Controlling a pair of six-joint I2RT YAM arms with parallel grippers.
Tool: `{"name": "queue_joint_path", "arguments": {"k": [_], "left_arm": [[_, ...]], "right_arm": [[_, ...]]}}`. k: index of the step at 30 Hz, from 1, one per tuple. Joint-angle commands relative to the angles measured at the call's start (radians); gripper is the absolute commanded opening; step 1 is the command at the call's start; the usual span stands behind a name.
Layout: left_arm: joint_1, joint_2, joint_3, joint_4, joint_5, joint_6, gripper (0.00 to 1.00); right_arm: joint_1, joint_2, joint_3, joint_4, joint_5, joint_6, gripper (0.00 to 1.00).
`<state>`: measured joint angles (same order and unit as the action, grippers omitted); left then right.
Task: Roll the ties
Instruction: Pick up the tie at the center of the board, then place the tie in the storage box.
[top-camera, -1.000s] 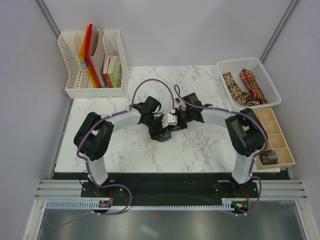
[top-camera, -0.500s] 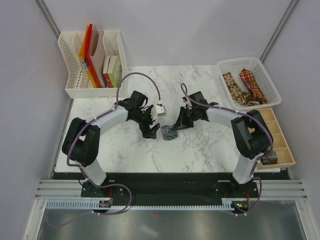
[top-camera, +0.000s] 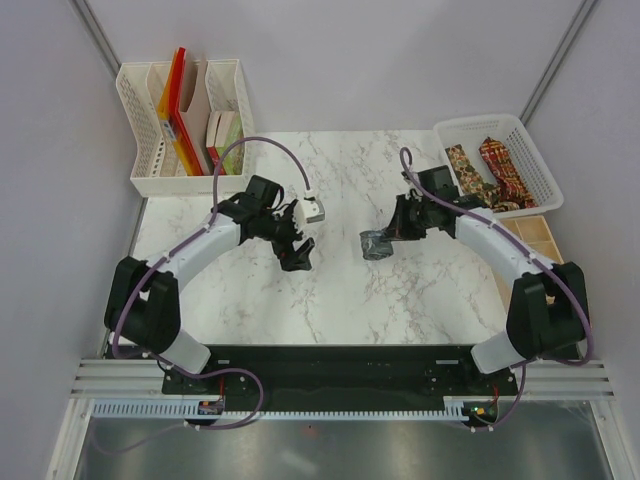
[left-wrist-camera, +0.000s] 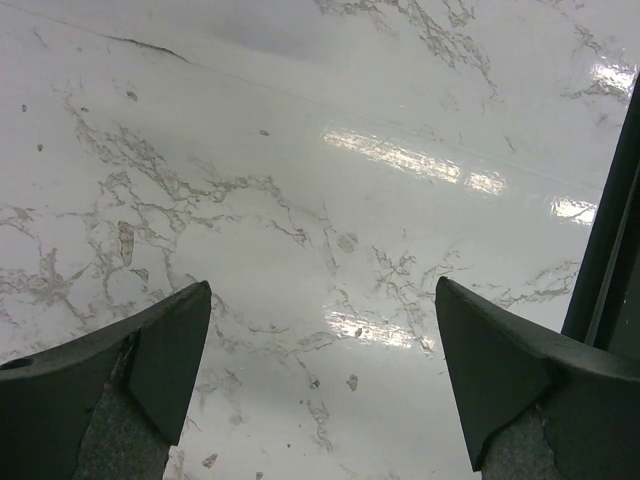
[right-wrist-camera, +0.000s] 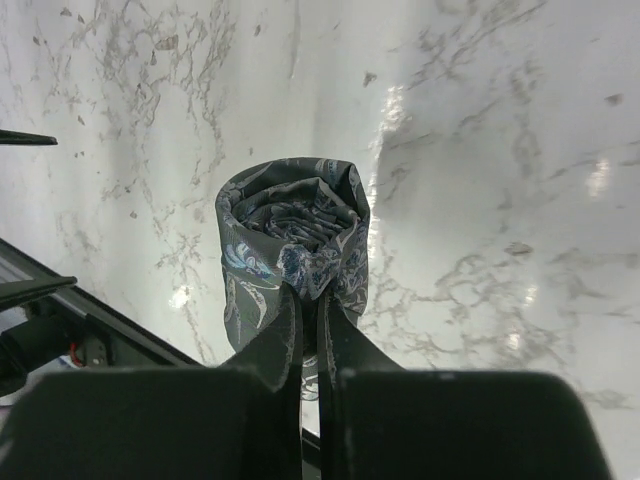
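Observation:
My right gripper (top-camera: 385, 240) is shut on the rolled dark grey-green tie (top-camera: 375, 244) and holds it over the marble table right of centre. In the right wrist view the roll (right-wrist-camera: 290, 240) sits pinched at my fingertips (right-wrist-camera: 312, 310), its coiled end facing the camera. My left gripper (top-camera: 297, 258) is open and empty over the table left of centre; the left wrist view shows its two fingers (left-wrist-camera: 160, 350) wide apart above bare marble. A brown-gold tie (top-camera: 465, 172) and a red tie (top-camera: 503, 170) lie loose in the white basket (top-camera: 540, 160) at the back right.
A white file rack (top-camera: 140, 180) with coloured books and folders stands at the back left. A wooden compartment tray (top-camera: 570, 290) lies along the right edge, with a rolled dark tie (top-camera: 537, 316) in its nearest compartment. The black rail runs along the table's near edge.
The two arms have drawn apart from the table's centre. My left gripper let go and moved left. My right gripper carried the rolled grey-green tie to the right.

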<state>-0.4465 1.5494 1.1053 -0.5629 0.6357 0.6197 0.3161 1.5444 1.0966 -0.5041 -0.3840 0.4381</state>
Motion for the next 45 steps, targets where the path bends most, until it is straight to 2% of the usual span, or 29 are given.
{"name": "queue_joint_path", "arguments": {"k": [1, 6, 10, 14, 20, 25, 29, 32, 36, 40, 45], "left_arm": [[0.000, -0.038, -0.004, -0.029, 0.032, -0.047, 1.00], [-0.001, -0.069, -0.004, -0.048, 0.067, -0.034, 1.00], [-0.003, -0.072, -0.004, -0.048, 0.090, -0.051, 1.00], [-0.004, -0.069, -0.007, -0.049, 0.120, -0.040, 1.00], [-0.004, -0.072, -0.012, -0.048, 0.153, -0.035, 1.00], [-0.012, -0.081, -0.009, -0.049, 0.174, -0.044, 1.00], [-0.017, -0.089, -0.015, -0.049, 0.190, -0.044, 1.00], [-0.026, -0.084, -0.009, -0.052, 0.188, -0.052, 1.00], [-0.046, -0.078, 0.014, -0.061, 0.188, -0.060, 1.00], [-0.066, -0.072, 0.051, -0.081, 0.193, -0.081, 1.00], [-0.083, -0.068, 0.091, -0.114, 0.205, -0.117, 1.00]], "right_arm": [[-0.078, -0.104, 0.077, -0.131, 0.069, -0.195, 0.00], [-0.233, -0.220, 0.180, -0.289, 0.103, -0.421, 0.00], [-0.352, -0.308, 0.258, -0.419, 0.175, -0.531, 0.00], [-0.460, -0.369, 0.250, -0.471, 0.226, -0.621, 0.00], [-0.540, -0.327, 0.341, -0.565, 0.305, -0.784, 0.00], [-0.618, -0.221, 0.451, -0.710, 0.401, -0.791, 0.00], [-0.667, -0.274, 0.427, -0.723, 0.401, -0.851, 0.00], [-0.692, -0.309, 0.382, -0.718, 0.387, -0.982, 0.00], [-0.730, -0.360, 0.306, -0.668, 0.320, -1.261, 0.00], [-0.785, -0.353, 0.287, -0.683, 0.197, -1.630, 0.00], [-0.848, -0.301, 0.305, -0.755, 0.077, -1.992, 0.00]]}}
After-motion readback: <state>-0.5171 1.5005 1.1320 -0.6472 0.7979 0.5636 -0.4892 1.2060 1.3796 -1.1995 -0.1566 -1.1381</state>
